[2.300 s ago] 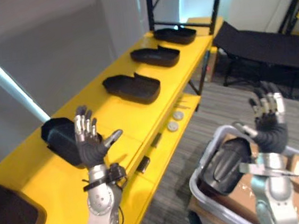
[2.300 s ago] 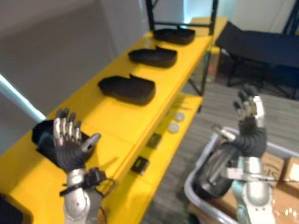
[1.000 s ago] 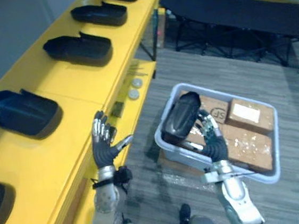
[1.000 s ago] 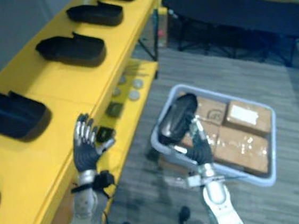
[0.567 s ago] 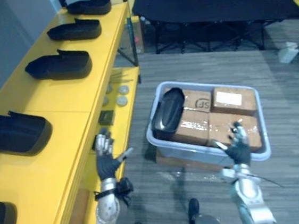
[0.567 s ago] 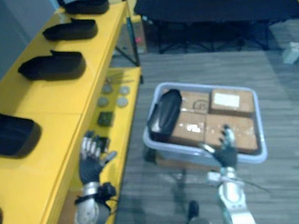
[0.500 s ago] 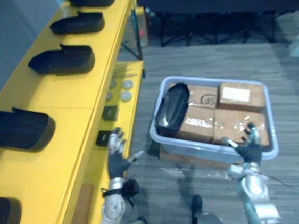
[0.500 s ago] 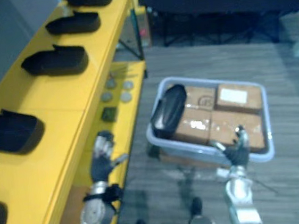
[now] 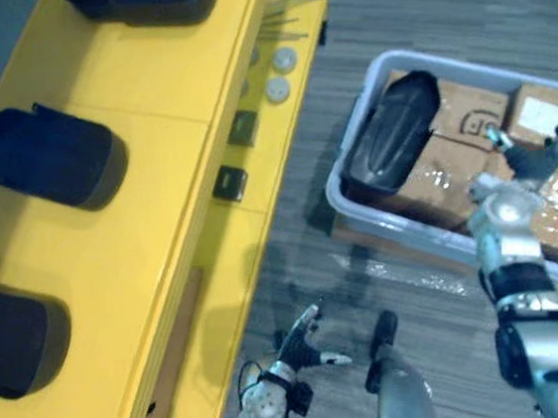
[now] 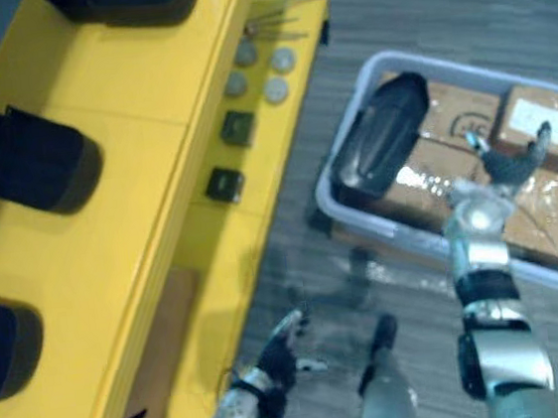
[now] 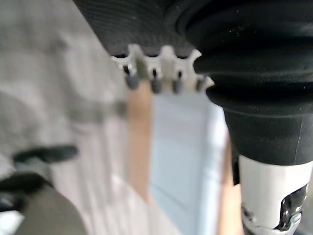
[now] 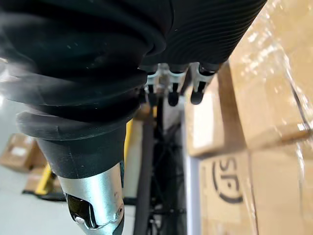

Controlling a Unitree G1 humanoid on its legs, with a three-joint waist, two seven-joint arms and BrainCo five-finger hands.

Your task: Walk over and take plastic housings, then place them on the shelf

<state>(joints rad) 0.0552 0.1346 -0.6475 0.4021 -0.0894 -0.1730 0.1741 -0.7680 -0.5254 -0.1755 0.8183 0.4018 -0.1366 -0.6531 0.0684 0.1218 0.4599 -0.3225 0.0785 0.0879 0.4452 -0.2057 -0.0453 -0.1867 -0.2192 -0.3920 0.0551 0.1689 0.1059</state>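
A black housing (image 9: 391, 137) lies in a grey bin (image 9: 412, 236). The right hand (image 9: 532, 160) hovers near it, fingers loosely spread, empty; the left hand (image 9: 295, 345) hangs low, fingers relaxed.

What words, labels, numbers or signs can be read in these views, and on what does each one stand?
Cardboard box beside the black housing in the grey bin: a dark round logo mark that reads "SF".
Far cardboard box: a white label, print too small to read.
Yellow shelf and the housings on it: no print visible.
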